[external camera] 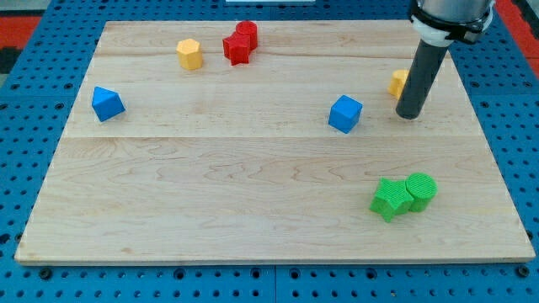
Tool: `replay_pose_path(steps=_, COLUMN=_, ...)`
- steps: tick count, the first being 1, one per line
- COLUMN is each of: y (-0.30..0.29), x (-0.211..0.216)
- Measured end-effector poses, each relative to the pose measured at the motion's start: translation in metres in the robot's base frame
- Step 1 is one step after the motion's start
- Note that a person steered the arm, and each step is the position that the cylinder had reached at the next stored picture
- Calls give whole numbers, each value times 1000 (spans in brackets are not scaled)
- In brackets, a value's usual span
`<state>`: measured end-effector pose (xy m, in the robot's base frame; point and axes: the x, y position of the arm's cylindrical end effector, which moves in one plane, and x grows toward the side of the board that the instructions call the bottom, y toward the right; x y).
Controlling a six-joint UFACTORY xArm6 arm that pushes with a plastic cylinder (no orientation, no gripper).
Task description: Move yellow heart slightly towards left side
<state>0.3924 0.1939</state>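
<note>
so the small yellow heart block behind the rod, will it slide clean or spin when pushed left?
Likely slides easily: the small yellow heart block sits flat on the smooth wooden board. It may spin, since my tip sits at its right edge, below centre. Rolling seems unlikely.

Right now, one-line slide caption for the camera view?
My tip sits just right of the partly hidden yellow heart on the wooden board, poised to push it left.
</note>
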Motion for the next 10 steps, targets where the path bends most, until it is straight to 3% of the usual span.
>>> replay_pose_path(steps=3, y=50, x=-95)
replay_pose_path(steps=4, y=19, x=-95)
replay_pose_path(steps=6, y=32, x=-50)
replay_pose_path(steps=8, y=11, x=-117)
replay_pose_path(steps=10, y=11, x=-74)
